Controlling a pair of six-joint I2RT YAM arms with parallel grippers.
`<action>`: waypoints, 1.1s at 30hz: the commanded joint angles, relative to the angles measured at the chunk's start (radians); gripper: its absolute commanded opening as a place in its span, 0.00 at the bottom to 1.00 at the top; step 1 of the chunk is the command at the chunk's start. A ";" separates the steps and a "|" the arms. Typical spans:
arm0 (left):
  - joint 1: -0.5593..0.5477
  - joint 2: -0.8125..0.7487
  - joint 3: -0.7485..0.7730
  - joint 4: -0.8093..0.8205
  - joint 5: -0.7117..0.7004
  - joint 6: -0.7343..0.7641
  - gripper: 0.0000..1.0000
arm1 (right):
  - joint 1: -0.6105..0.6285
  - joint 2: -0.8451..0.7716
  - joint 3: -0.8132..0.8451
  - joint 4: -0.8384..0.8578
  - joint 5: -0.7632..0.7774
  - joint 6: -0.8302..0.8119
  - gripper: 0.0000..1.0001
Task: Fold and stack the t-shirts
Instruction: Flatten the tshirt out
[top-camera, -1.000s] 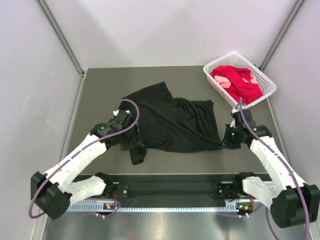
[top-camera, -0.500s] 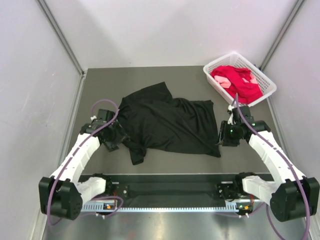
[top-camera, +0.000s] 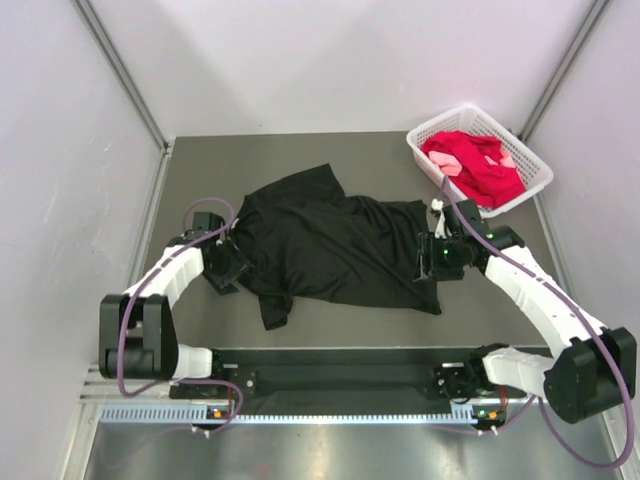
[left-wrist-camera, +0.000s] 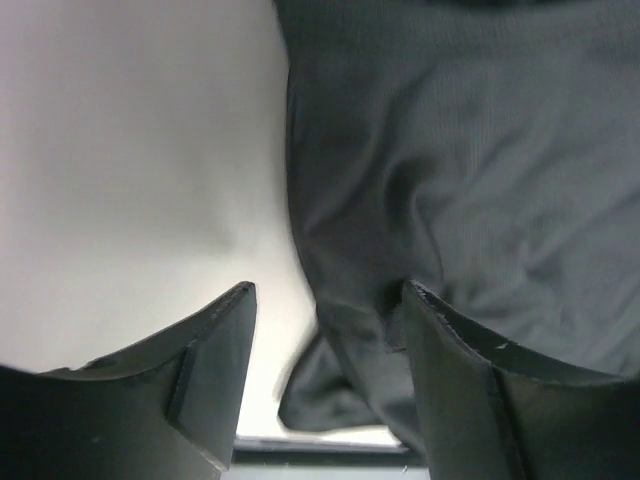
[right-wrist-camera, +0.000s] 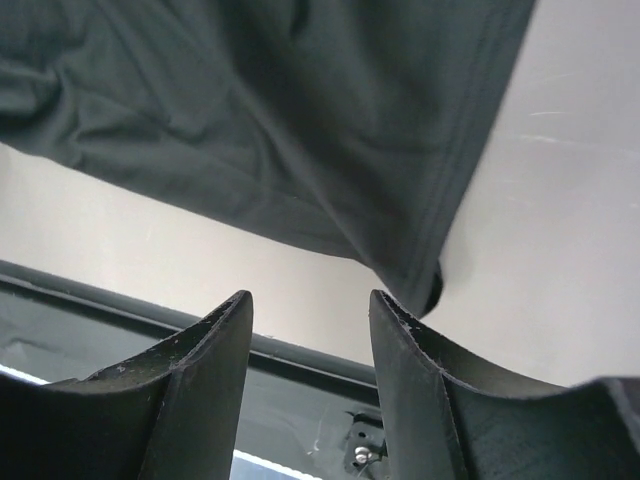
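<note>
Beyond the right pincer (right-wrist-camera: 308, 300), the basket (top-camera: 438, 121) held the red t-shirt (top-camera: 482, 160) and the pink t-shirt (top-camera: 447, 166). It and the left pincer (left-wrist-camera: 328, 296) gaped, gripping nothing, over the black t-shirt (top-camera: 330, 245) edges on the bench (top-camera: 200, 170).

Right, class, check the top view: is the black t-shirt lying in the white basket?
No, the black t-shirt lies crumpled on the table, while the basket holds red and pink fabric.

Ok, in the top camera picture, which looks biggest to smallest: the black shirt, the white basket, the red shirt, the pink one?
1. black t-shirt
2. white basket
3. red t-shirt
4. pink t-shirt: only scraps show, so its real size is unsure.
</note>
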 joint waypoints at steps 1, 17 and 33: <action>0.022 0.067 0.005 0.139 0.028 0.021 0.60 | 0.035 0.016 0.030 0.054 -0.009 0.027 0.50; 0.024 -0.257 0.272 -0.242 -0.160 0.212 0.03 | 0.181 0.132 -0.028 0.195 -0.032 0.128 0.47; 0.010 -0.192 0.389 -0.207 -0.042 0.287 0.04 | 0.215 0.370 -0.051 0.380 -0.020 0.242 0.41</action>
